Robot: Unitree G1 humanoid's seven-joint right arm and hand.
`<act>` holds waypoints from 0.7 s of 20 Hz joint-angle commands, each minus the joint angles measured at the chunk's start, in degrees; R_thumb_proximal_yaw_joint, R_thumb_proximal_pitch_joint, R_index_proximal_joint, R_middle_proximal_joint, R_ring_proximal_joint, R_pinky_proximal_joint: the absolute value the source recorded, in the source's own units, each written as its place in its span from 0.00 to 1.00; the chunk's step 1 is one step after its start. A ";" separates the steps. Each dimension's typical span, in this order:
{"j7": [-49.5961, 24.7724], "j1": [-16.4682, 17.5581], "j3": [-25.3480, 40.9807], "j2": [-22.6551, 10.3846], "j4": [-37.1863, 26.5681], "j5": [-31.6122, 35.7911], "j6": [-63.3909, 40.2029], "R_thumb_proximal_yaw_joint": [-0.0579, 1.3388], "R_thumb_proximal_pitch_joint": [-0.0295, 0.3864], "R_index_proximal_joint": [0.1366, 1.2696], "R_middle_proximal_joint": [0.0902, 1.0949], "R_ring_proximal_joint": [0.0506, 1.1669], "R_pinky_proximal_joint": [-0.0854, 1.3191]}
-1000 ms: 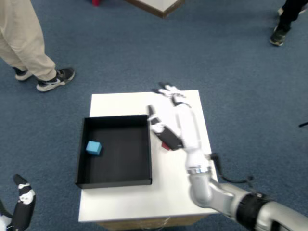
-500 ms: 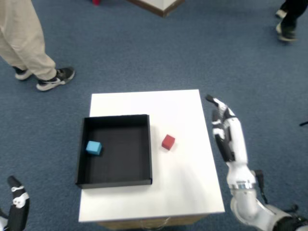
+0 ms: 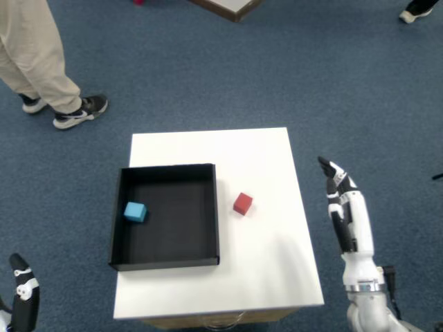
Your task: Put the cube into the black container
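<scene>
A small red cube [image 3: 242, 203] lies on the white table [image 3: 263, 159], just right of the black container [image 3: 208, 214]. A blue cube [image 3: 135, 211] rests inside the container near its left wall. My right hand [image 3: 344, 207] hangs off the table's right edge, well right of the red cube, fingers stretched out and holding nothing.
My left hand [image 3: 21, 301] shows at the bottom left, left of the table. A person's legs and shoes [image 3: 59, 104] stand on the blue carpet at the upper left. Another table's corner [image 3: 232, 5] lies at the top.
My right hand has pulled back from over the red cube to beyond the table's right edge, uncovering the cube. The red cube has stayed in place.
</scene>
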 commanded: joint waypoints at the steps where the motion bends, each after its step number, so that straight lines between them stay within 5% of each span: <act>1: 0.55 -1.98 -1.25 -0.52 1.16 2.13 -4.12 0.04 0.69 0.15 0.12 0.12 0.04; 14: 4.97 -0.63 -0.79 2.46 7.03 6.51 -5.69 0.03 0.64 0.12 0.12 0.11 0.01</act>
